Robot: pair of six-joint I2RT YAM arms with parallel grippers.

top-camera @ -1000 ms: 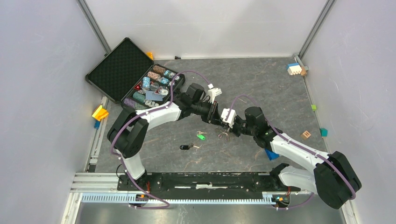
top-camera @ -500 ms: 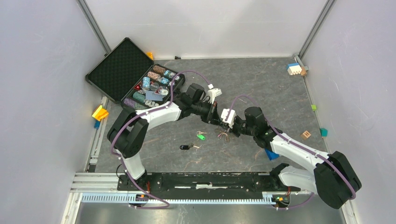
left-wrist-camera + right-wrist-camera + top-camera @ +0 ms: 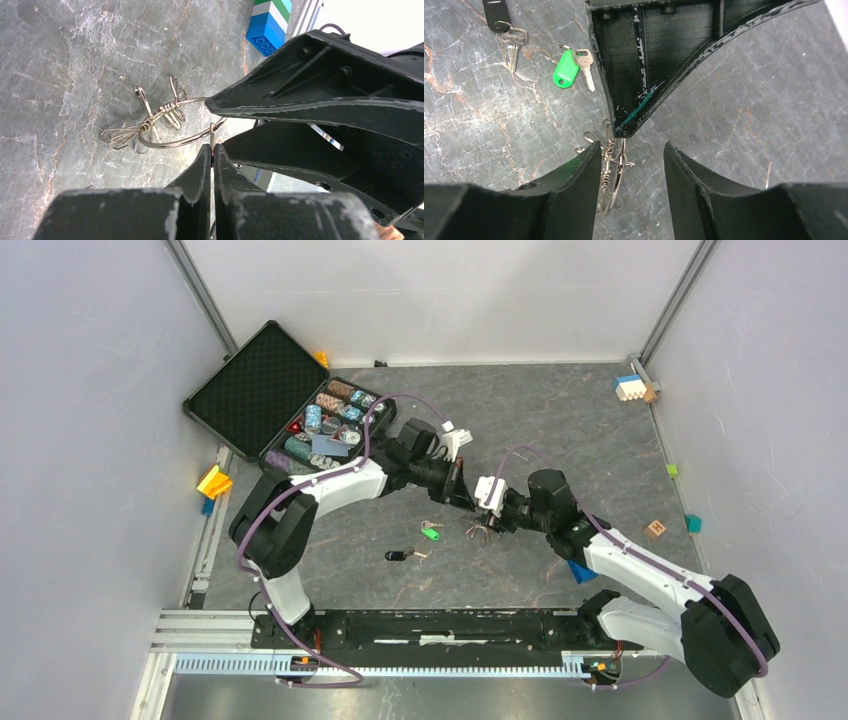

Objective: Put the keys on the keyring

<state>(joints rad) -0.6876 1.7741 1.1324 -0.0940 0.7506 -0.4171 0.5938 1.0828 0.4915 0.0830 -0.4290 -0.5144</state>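
Note:
The keyring (image 3: 170, 127) is a thin silver ring with several small wire clips on it. It hangs in the air above the grey table. My left gripper (image 3: 212, 159) is shut on the ring's wire and holds it upright. My right gripper (image 3: 631, 157) is open, with one finger on each side of the ring (image 3: 613, 172). The green-headed key (image 3: 566, 67) and the black-headed key (image 3: 499, 10) lie loose on the table, left of the ring. The top view shows the green key (image 3: 431, 532), the black key (image 3: 398, 555) and the ring (image 3: 478, 530).
An open black case (image 3: 290, 410) full of small items stands at the back left. A blue block (image 3: 580, 570) lies under the right arm, and a wooden block (image 3: 655, 529) lies at the right. Small coloured blocks sit along the walls.
Both arms have shifted only slightly. The ring and the two keys stay where they were.

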